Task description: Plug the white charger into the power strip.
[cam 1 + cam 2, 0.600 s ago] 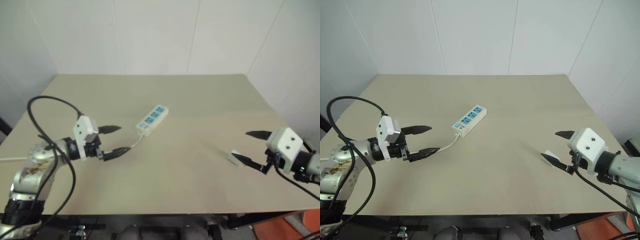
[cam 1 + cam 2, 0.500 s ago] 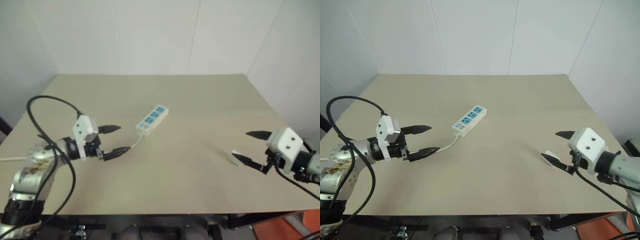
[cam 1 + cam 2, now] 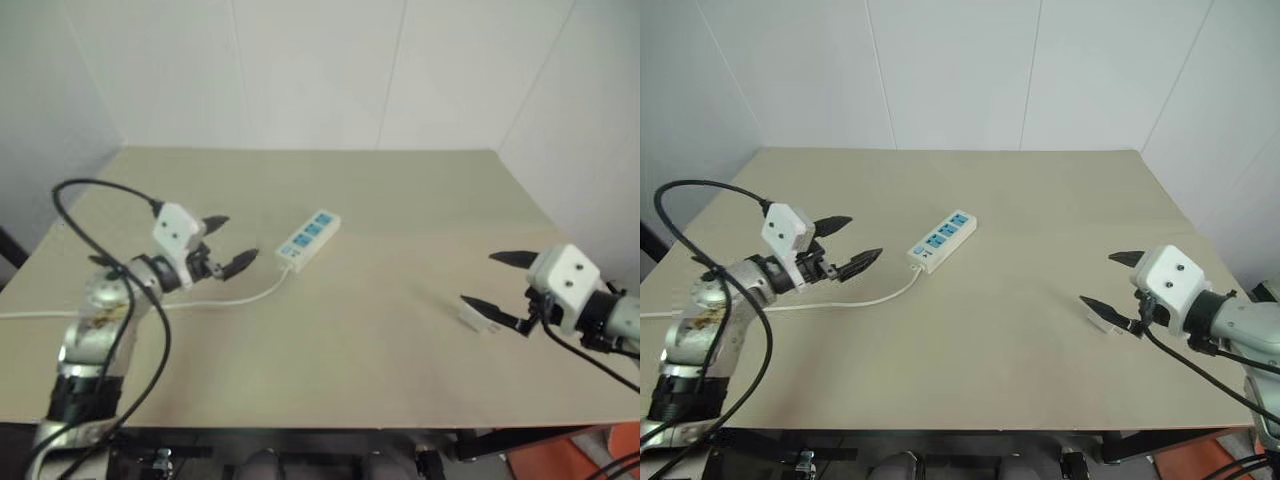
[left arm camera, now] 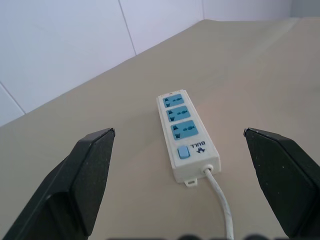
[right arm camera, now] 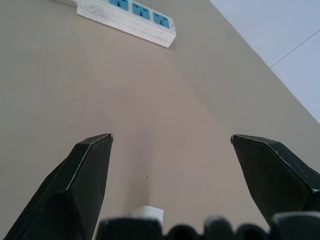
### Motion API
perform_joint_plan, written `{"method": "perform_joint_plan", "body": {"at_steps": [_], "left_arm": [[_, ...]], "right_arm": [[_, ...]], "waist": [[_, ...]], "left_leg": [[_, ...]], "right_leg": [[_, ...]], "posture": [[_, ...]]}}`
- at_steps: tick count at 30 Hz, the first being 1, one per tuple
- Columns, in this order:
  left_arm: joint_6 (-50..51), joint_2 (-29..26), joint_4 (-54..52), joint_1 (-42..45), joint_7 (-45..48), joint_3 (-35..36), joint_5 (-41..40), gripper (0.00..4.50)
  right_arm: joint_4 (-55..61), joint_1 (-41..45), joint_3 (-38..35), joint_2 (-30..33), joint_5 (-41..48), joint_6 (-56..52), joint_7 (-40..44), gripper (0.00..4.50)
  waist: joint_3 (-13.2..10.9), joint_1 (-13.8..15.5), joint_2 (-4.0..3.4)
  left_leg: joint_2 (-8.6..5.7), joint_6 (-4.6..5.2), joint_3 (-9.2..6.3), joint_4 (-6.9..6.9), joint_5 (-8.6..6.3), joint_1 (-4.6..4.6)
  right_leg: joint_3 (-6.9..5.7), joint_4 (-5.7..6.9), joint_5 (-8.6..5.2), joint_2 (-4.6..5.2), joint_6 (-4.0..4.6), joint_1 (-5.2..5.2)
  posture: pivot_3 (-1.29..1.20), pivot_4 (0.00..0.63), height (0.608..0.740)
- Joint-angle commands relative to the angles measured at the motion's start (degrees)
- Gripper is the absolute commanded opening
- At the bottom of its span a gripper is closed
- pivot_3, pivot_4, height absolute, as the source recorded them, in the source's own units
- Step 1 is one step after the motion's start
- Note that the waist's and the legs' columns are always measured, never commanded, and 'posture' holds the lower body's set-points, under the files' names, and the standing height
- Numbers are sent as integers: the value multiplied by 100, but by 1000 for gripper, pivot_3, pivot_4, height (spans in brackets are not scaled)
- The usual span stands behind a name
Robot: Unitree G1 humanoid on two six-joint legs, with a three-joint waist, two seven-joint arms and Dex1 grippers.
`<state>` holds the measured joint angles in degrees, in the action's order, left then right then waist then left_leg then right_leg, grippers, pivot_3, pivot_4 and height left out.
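A beige table [image 3: 1020, 190] stands against white panelled walls [image 3: 960, 70].

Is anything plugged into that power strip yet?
No. All three blue sockets on the power strip are empty; the white charger lies on the table, apart.

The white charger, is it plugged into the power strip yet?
Not yet. The white charger lies on the table, apart from the power strip, whose three blue sockets are empty. In hand: the open right gripper hovers by the charger, and the open left gripper points at the strip. Left: grab, carry and plug in.
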<state>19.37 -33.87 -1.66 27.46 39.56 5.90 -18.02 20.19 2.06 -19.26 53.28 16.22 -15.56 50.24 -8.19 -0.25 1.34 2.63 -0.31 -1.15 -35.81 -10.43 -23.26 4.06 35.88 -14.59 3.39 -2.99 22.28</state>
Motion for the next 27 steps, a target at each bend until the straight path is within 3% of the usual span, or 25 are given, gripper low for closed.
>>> {"method": "perform_joint_plan", "body": {"at_steps": [1,14,27], "left_arm": [[-108,325,420,464,-415,-132,254,4500],[-1175,1813,3209,1827,-1261,-611,1101,4500],[-2007,2221,5281,2438,-1485,-675,1513,4500]], "right_arm": [[80,220,2,5,42,4,-59,4470],[-25,1190,694,-497,-309,-471,-890,4470],[129,1325,797,-668,-266,-613,-851,4470]], "waist": [[0,-5,0],[-3,-42,5],[-4,-45,7]], "left_leg": [[-1,0,0,1,0,0],[-11,0,-8,-2,0,-3],[-13,0,-11,-1,0,-6]], "right_leg": [[0,1,1,0,1,0],[1,1,14,2,12,0],[-1,0,12,2,6,0]], "posture": [[0,150,740],[0,150,740],[0,150,740]]}}
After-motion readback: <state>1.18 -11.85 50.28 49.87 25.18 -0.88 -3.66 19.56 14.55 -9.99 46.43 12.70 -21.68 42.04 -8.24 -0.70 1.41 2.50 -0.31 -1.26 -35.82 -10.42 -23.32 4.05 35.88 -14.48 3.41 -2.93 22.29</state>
